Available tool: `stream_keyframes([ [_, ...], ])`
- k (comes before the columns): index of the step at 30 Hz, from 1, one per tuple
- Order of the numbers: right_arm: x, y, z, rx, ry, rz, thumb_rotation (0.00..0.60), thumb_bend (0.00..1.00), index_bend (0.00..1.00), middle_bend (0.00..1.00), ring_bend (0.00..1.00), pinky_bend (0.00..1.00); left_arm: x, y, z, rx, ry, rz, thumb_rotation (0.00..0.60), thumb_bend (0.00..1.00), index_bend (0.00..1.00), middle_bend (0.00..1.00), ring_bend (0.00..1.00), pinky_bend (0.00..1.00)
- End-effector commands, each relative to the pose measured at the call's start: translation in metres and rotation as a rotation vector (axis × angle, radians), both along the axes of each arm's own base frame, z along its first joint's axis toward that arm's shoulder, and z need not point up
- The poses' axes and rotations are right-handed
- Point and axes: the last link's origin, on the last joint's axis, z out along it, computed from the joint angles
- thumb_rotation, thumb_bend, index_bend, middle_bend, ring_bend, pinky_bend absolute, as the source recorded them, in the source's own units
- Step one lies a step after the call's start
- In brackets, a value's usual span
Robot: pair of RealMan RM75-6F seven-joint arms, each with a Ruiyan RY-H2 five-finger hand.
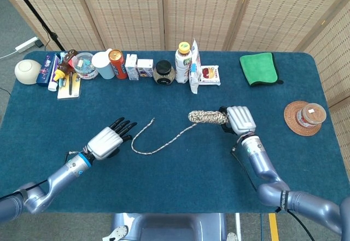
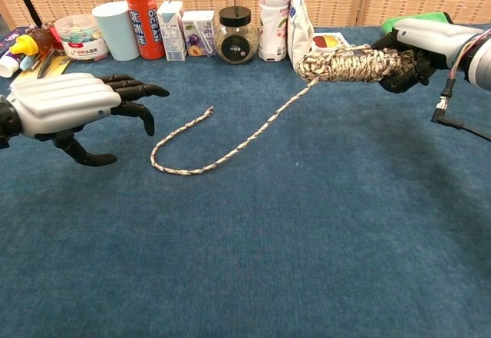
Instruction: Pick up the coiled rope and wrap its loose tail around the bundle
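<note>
My right hand (image 1: 239,121) (image 2: 418,50) grips one end of the coiled rope bundle (image 1: 206,117) (image 2: 349,64) and holds it off the blue table. The bundle sticks out sideways to the left of the hand. Its loose tail (image 1: 158,140) (image 2: 230,142) hangs down from the bundle's left end and lies on the cloth in a hook shape, ending at a free tip (image 1: 152,120) (image 2: 210,110). My left hand (image 1: 107,140) (image 2: 73,108) hovers just left of the tail's bend, fingers spread and holding nothing.
A row of items lines the table's far edge: a red can (image 1: 117,63) (image 2: 142,10), a pale cup (image 1: 102,64), small cartons (image 1: 138,67), a dark jar (image 1: 164,72) (image 2: 236,35), a bottle (image 1: 184,60) and a snack bag (image 1: 194,66). A green cloth (image 1: 259,68) and a woven coaster with a tub (image 1: 304,117) lie at the right.
</note>
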Motion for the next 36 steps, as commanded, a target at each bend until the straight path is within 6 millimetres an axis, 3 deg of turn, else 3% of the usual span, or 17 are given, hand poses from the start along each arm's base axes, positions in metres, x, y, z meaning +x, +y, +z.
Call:
stream_keyframes([
  [1, -0.001, 0.000, 0.000, -0.001, 0.005, 0.000, 0.600, 0.69, 0.60, 0.59, 0.47, 0.69, 0.008, -0.001, -0.009, -0.018, -0.004, 0.006, 0.600, 0.31, 0.34, 0.00, 0.00, 0.00],
  [8, -0.002, 0.000, 0.001, -0.002, 0.006, -0.004, 0.600, 0.69, 0.60, 0.59, 0.47, 0.69, 0.017, 0.001, -0.020, -0.018, -0.011, 0.025, 0.600, 0.35, 0.42, 0.00, 0.00, 0.00],
  [16, -0.002, 0.000, -0.001, 0.004, 0.006, -0.009, 0.600, 0.69, 0.60, 0.59, 0.47, 0.69, 0.024, 0.005, -0.029, -0.014, -0.004, 0.028, 0.600, 0.35, 0.42, 0.00, 0.00, 0.00],
  [36, -0.006, -0.001, 0.002, -0.002, -0.003, -0.015, 0.600, 0.69, 0.61, 0.60, 0.47, 0.69, 0.019, 0.004, -0.044, -0.006, -0.008, 0.031, 0.600, 0.36, 0.50, 0.00, 0.00, 0.00],
])
